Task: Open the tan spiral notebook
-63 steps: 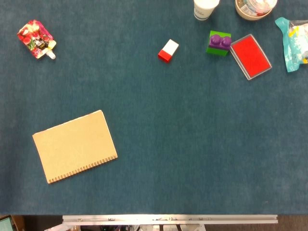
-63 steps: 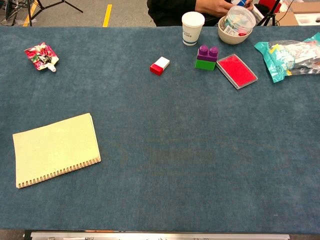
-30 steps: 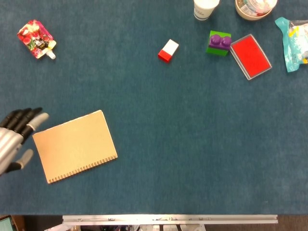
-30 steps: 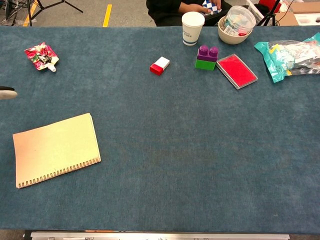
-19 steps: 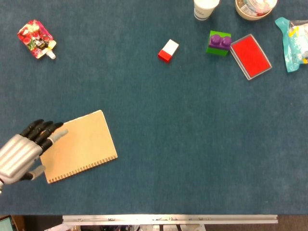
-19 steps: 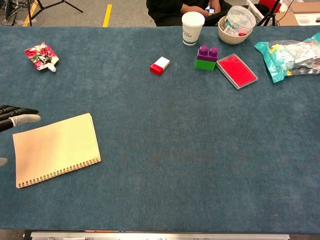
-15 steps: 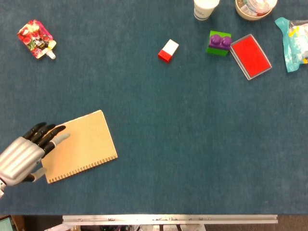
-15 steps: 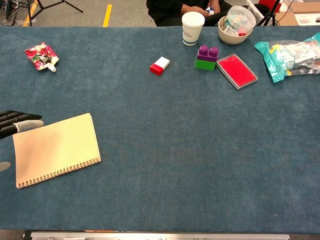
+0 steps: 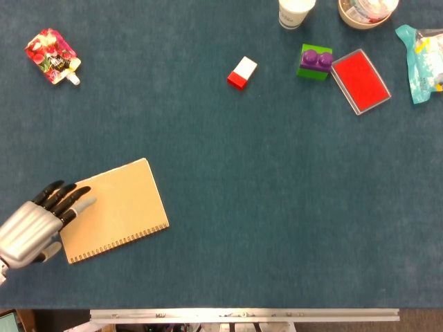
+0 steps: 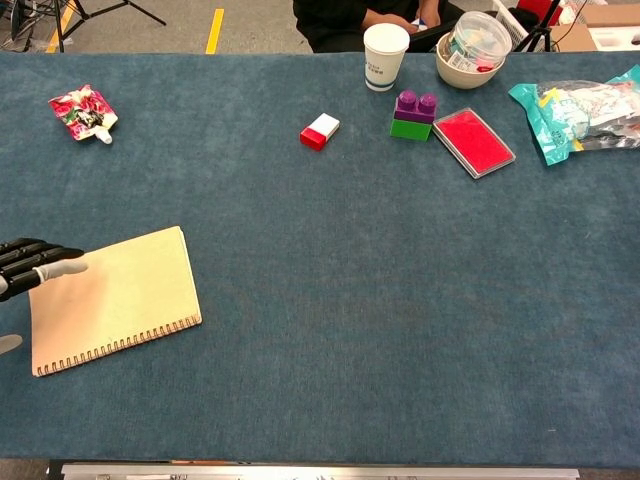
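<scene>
The tan spiral notebook lies closed and flat on the blue cloth at the near left, its wire binding along the near edge; the chest view also shows the notebook. My left hand hovers over the notebook's left edge with its fingers spread and nothing in them. In the chest view only the left hand's dark fingers reach in from the frame's left side, above the notebook's far left corner. I cannot tell whether they touch the cover. My right hand appears in neither view.
A floral pouch lies at the far left. At the far side are a red and white block, a purple and green brick, a red tray, a paper cup, a bowl and a teal bag.
My left hand came in from the left, moved over the notebook's left edge, then drew slightly back and toward the near side. The notebook has not moved.
</scene>
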Tool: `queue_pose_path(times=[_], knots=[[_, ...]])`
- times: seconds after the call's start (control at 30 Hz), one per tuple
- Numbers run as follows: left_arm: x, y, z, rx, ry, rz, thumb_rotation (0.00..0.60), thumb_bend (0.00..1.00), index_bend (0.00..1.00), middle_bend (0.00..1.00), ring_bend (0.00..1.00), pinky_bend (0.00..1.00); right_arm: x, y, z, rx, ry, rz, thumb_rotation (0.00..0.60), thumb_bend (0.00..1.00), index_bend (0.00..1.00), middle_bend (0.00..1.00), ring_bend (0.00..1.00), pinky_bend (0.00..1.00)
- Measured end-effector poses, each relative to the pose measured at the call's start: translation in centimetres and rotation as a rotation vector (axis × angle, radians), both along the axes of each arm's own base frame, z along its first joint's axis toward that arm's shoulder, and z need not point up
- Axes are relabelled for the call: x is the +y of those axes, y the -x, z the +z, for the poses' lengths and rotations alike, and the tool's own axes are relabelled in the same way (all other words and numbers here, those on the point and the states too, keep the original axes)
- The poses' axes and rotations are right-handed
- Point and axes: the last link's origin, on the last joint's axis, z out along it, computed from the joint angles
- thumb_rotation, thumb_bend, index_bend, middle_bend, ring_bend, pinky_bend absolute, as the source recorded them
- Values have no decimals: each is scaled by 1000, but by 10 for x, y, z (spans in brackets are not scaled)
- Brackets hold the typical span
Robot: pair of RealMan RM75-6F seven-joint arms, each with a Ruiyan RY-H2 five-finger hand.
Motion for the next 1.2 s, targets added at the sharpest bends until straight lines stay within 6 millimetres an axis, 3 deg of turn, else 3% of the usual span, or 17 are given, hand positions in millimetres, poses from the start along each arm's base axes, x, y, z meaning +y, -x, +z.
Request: queue_pose_path(times=[0.6,0.9,1.2], knots=[[-12,27,-17,1,-26,48,600,257,0,0,0,35,-1,-8,-2,7,-9,15,600,395,363,373,231,291],[-12,23,-26,-18,-21,52,600,257,0,0,0,35,0,-5,0,6,-4,7,600,395,363,373,231,291],[2,3,-38,-52,-27,15,600,257,0,0,0,35,2,3,4,-1,9,-8,600,395,363,373,231,291]])
